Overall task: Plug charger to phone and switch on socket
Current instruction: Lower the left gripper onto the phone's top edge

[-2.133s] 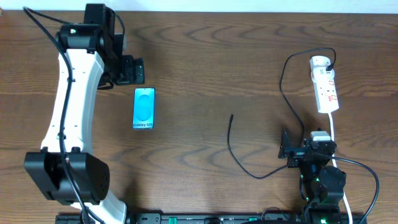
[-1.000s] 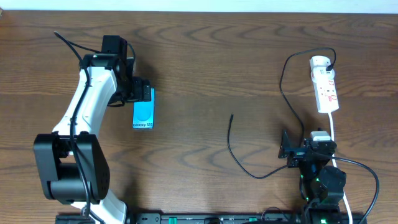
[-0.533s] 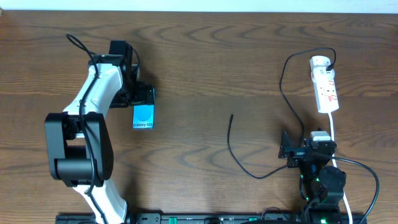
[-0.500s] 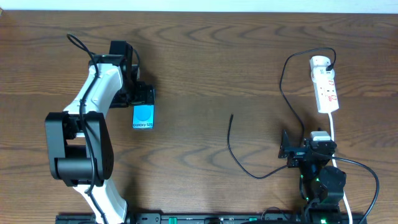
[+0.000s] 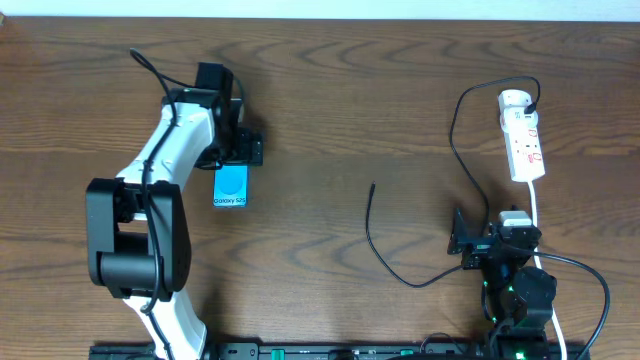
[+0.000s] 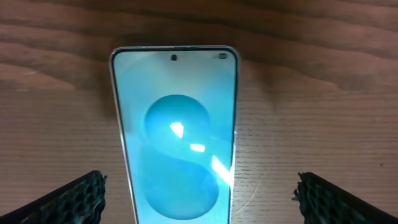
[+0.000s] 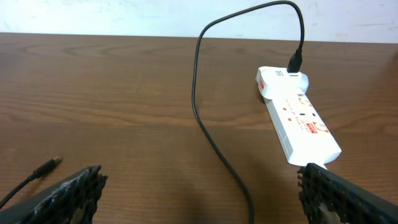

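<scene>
Left gripper (image 5: 240,152), fingers spread wide, has swung in from far-left to hover over the phone (image 5: 231,187) at its far end, while the right gripper (image 5: 460,240) sits spread and the charger (image 5: 375,245) cable's free end lies mid-table, so grasping the phone looks next.

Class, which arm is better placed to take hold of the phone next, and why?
Left. The left fingers, open, hang either side of the phone; the right fingers are far across the table, facing the power strip.
</scene>
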Action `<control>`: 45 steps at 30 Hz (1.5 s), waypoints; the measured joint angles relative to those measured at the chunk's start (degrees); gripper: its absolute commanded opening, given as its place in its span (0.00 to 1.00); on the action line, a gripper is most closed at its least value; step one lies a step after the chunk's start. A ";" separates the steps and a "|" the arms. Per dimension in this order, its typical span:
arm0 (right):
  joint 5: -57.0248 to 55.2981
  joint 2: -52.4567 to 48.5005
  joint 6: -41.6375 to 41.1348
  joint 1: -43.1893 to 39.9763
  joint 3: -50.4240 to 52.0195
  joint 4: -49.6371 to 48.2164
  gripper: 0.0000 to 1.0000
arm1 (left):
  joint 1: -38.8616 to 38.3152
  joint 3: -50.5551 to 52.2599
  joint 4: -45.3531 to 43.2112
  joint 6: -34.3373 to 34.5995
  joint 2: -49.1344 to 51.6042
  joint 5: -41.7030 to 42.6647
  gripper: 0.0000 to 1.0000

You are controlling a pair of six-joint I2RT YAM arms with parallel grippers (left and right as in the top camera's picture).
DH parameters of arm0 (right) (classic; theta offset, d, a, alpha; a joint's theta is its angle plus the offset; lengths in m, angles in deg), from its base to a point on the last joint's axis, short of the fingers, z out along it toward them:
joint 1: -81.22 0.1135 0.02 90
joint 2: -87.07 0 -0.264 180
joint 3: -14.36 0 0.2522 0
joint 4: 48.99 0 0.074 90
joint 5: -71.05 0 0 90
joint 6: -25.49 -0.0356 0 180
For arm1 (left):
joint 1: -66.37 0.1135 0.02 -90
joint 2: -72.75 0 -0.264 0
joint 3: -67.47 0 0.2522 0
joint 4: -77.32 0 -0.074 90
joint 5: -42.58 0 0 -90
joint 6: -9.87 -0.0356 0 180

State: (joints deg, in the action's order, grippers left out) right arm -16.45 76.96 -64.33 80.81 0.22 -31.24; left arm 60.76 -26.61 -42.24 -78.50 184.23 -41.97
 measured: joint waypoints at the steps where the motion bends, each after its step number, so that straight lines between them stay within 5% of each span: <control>1: 0.00 0.00 0.00 0.00 0.00 0.02 0.99 | -0.26 0.00 0.02 0.00 0.00 -0.26 0.98; 45: 0.00 0.00 0.00 0.00 0.00 0.02 0.99 | -0.24 3.98 -3.72 0.00 0.02 -1.31 0.98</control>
State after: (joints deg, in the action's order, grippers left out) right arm -16.45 76.96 -64.33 80.81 0.22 -31.22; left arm 60.52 -22.63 -45.96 -78.50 184.25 -43.28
